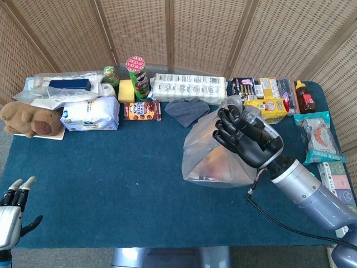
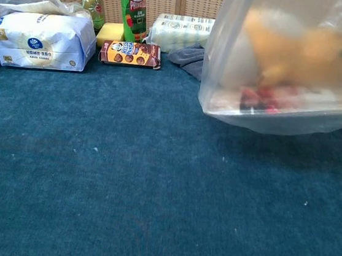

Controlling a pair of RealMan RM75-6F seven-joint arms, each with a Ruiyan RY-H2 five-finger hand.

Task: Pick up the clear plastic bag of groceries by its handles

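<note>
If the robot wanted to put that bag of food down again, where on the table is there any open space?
The widest bare patch is the blue cloth in front: below the white pack and cookie box, left of the plastic bag held by the right hand, right of the left hand. The back row and right edge, near the yellow box, are crowded.

Clear bag (image 1: 215, 159) w/ groceries hangs off table, right side.

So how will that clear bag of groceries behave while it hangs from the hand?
Held by the right hand, the clear bag hangs off the table; the thin film probably sags and swings. Its contents look loose and may shift.
</note>
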